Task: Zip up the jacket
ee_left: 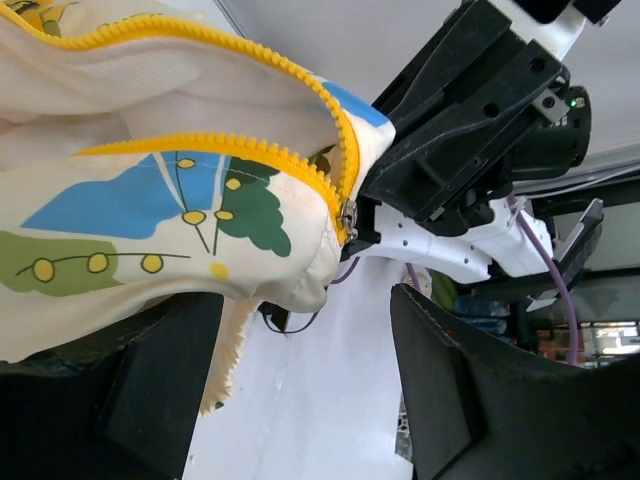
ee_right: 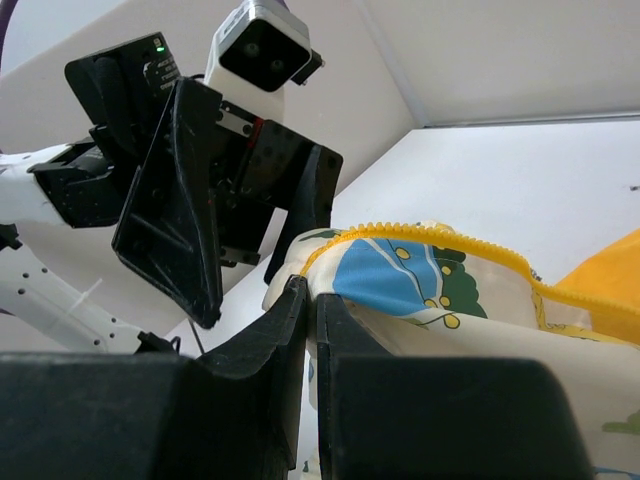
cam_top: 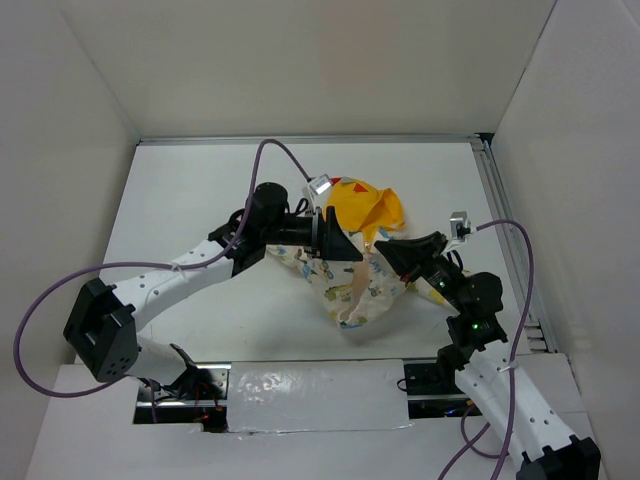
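Note:
The jacket [cam_top: 352, 288] lies bunched mid-table, cream with blue and green prints, its yellow hood [cam_top: 366, 204] toward the back. My right gripper [ee_right: 311, 292] is shut on the jacket's [ee_right: 420, 275] cream edge, right at the end of the yellow zipper teeth [ee_right: 430, 232]. In the left wrist view the zipper slider [ee_left: 348, 216] sits where the two rows of teeth meet, next to the right gripper's black body [ee_left: 470, 110]. My left gripper [ee_left: 300, 335] is open, its fingers [ee_left: 470, 400] wide apart. Jacket cloth [ee_left: 150, 210] drapes over the left finger without being pinched.
White walls enclose the table [cam_top: 200, 200] on three sides. A purple cable [cam_top: 285, 150] arcs over the left arm, and another [cam_top: 505, 228] loops by the right arm. Both arm bases stand on the taped near edge [cam_top: 310, 385].

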